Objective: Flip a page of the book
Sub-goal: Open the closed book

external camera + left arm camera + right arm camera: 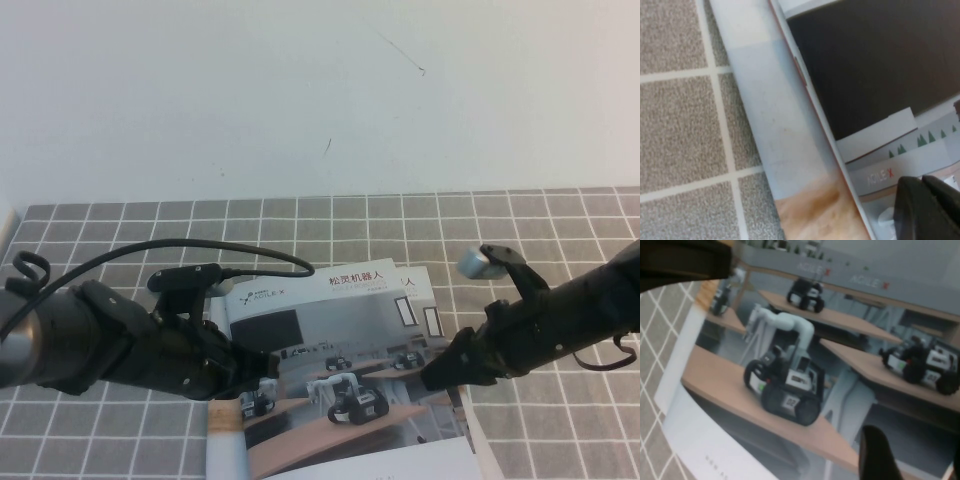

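The book (pixel 340 400) lies closed at the near middle of the mat, with its cover page (pixel 330 330) face up: a photo of robot arms on wooden desks under a Chinese title. My left gripper (pixel 262 378) rests on the cover near its spine edge. In the left wrist view the left gripper (pixel 931 210) has its fingers together, tips on the cover (pixel 875 75). My right gripper (pixel 432 378) is at the cover's right edge. In the right wrist view the right gripper (pixel 915 460) has its fingers (pixel 876 455) apart over the cover photo (pixel 790 355).
A like brochure (pixel 428 290) lies under the book and shows only at its edges. Everything sits on a grey tiled mat (pixel 120 240) before a white wall. A black cable (pixel 200 245) runs along the left arm.
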You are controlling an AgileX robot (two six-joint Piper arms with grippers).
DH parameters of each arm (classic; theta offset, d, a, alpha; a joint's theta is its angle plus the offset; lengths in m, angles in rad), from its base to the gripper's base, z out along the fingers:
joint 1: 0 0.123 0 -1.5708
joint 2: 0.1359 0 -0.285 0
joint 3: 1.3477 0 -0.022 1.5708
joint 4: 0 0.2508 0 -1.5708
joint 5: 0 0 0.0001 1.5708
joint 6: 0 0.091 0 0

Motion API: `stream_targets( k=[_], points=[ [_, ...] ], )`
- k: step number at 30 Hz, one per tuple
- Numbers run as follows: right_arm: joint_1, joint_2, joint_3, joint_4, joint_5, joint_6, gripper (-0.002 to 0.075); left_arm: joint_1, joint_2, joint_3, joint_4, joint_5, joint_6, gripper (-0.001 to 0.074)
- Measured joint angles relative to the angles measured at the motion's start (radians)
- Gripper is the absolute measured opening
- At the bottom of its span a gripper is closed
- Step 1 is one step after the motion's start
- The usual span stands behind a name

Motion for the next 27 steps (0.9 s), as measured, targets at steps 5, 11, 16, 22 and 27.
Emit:
stream_targets(
  k=[5, 11, 16, 22, 27],
  points=[
    [0.000, 0.021, -0.005, 0.002, 0.008, 0.015, 0.0330, 0.000, 0.000, 0.000, 0.000, -0.002, 0.000, -0.0004],
    [-0.010, 0.049, -0.011, 0.054, 0.059, 0.014, 0.0330, 0.000, 0.000, 0.000, 0.004, -0.008, 0.002, -0.0004],
    [-0.010, 0.065, -0.009, 0.110, 0.103, -0.023, 0.0330, 0.000, 0.002, 0.000, 0.006, -0.026, 0.008, -0.0004],
    [-0.008, 0.069, -0.034, 0.132, 0.197, -0.033, 0.0330, 0.000, 0.004, 0.000, 0.006, -0.030, 0.016, -0.0004],
    [-0.002, 0.069, -0.101, 0.158, 0.300, -0.026, 0.0330, 0.002, 0.004, 0.000, 0.006, -0.029, 0.020, -0.0004]
  ],
)
